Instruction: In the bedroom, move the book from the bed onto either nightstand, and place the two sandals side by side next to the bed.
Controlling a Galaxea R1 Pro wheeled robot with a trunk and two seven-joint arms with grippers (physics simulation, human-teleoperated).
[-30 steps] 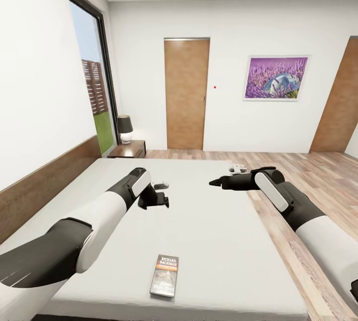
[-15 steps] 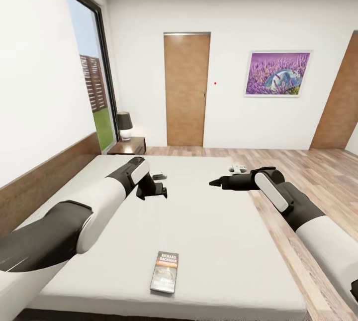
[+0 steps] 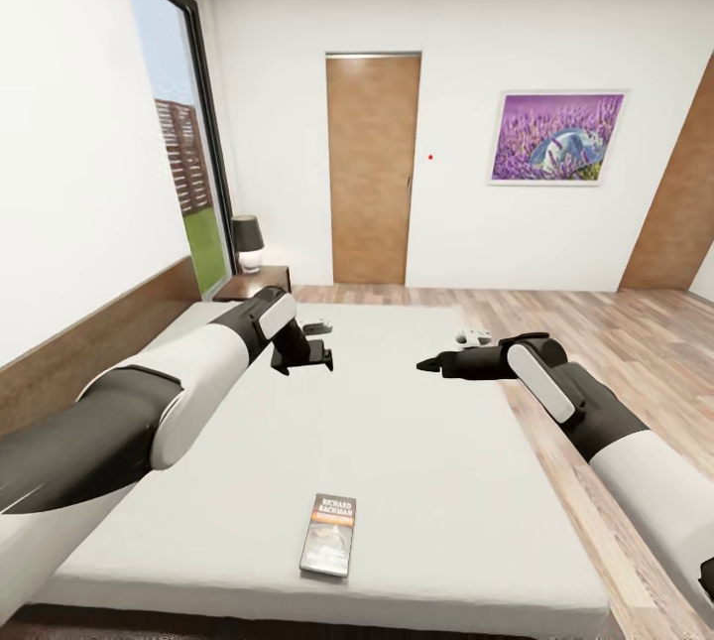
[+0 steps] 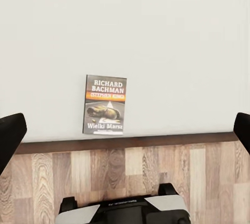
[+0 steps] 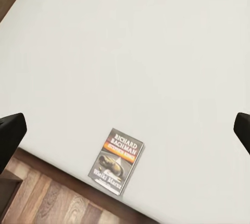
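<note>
The bedroom (image 3: 516, 15) has white walls, a wood-plank floor (image 3: 635, 342) at the right of the head view and a tall dark-framed window (image 3: 183, 144) at the upper left, with grass and a slatted fence beyond it. A wooden door (image 3: 372, 169) stands in the far wall at the top centre, and a purple landscape picture (image 3: 557, 138) hangs to its right.

The bed (image 3: 416, 442) fills the lower centre of the head view, its plain off-white mattress bare apart from one item, with a brown headboard (image 3: 69, 362) running along the left wall. In the far left corner, beyond the bed, a dark nightstand (image 3: 260, 280) carries a small lamp (image 3: 248, 241) with a dark shade.

Both arms reach out above the mattress. The left tool (image 3: 319, 359) hangs left of centre, and the right tool (image 3: 428, 363) hangs right of centre, pointing left. In each wrist view the two dark fingertips sit at opposite edges of the frame, so both tools are spread wide and hold nothing.

The book (image 3: 329, 535) lies flat, cover up, at the bottom centre of the head view, close to the near edge of the mattress and well apart from both tools. The left wrist view shows it (image 4: 105, 104) just beside that edge, with floor planks past it; the right wrist view shows it (image 5: 119, 160) likewise near the edge.
</note>
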